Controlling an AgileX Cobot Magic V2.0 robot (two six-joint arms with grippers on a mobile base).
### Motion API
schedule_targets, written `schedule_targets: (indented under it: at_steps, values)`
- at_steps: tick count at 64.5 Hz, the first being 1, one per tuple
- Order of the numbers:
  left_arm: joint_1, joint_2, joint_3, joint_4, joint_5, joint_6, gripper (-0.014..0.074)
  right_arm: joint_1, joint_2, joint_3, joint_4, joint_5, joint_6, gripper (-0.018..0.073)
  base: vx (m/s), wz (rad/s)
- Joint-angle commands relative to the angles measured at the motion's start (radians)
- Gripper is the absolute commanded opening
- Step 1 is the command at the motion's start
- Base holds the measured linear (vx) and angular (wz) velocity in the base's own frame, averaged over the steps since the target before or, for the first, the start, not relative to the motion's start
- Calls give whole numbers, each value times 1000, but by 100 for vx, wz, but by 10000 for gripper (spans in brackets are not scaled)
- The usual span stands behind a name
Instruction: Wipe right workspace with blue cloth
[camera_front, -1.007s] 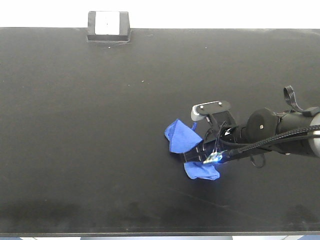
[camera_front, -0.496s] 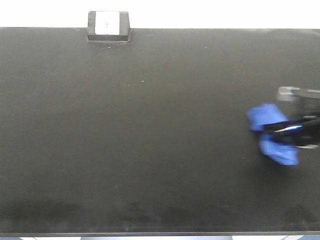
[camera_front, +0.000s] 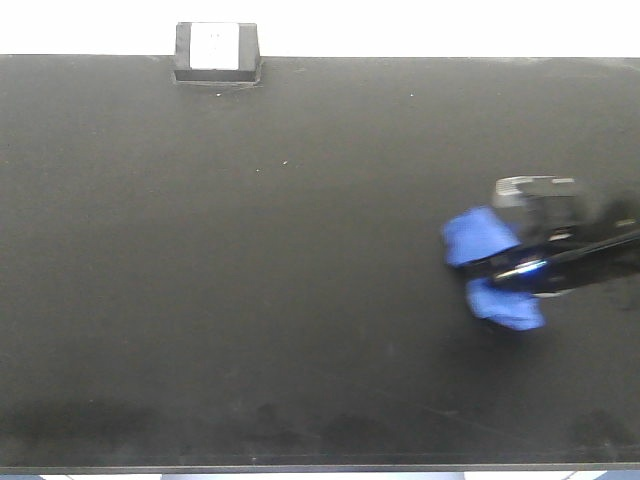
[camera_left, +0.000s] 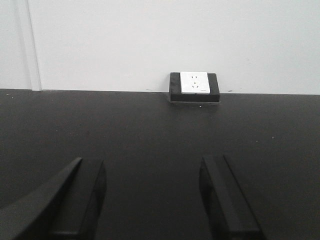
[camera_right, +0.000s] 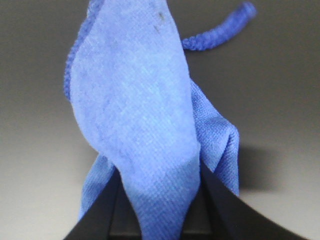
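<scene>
Blue cloth (camera_right: 135, 125) is what I have pinched in the right gripper (camera_right: 157, 195), its two dark fingers (camera_right: 102, 210) closed on the lower part of the bunched fabric so that folds bulge out above them and a thin loop tag (camera_right: 220, 32) trails off at the top. On my front camera the same cloth (camera_front: 480, 238) shows as two blue lobes, one on each side of the blurred right gripper (camera_front: 500, 272), low against the right part of the black benchtop (camera_front: 250, 300); the arm behind it is smeared and I cannot make out more detail there. The bench surface around the cloth is plain matte black, with a few tiny pale specks farther toward the back. My left gripper (camera_left: 152, 200) hangs over the bench with its jaws spread wide and nothing between them. Beyond it, well apart from both grippers, a small black box with a white socket plate (camera_left: 194, 86) sits at the back edge against the pale wall (camera_left: 150, 40), seen also at the upper left of the front camera (camera_front: 216, 50).
</scene>
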Motion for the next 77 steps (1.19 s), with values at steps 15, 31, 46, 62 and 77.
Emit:
schedule_targets:
  at_steps: [15, 31, 46, 62, 77]
  values:
    - [-2, 15, 31, -3, -83, -5, 523, 119, -14, -8, 26, 58, 38, 48, 0, 0]
    - [-2, 15, 31, -3, -83, -5, 523, 118, -28, -86, 8, 107, 40, 185, 0, 0]
    - [-2, 15, 31, -3, -83, -5, 523, 118, -74, -206, -17, 163, 54, 426, 0, 0]
    - [-2, 15, 31, -3, -83, -5, 523, 118, -130, -226, -1, 194, 60, 619, 0, 0]
    - [-2, 15, 31, -3, -83, -5, 523, 119, -282, -226, -8, 285, 59, 588, 0, 0]
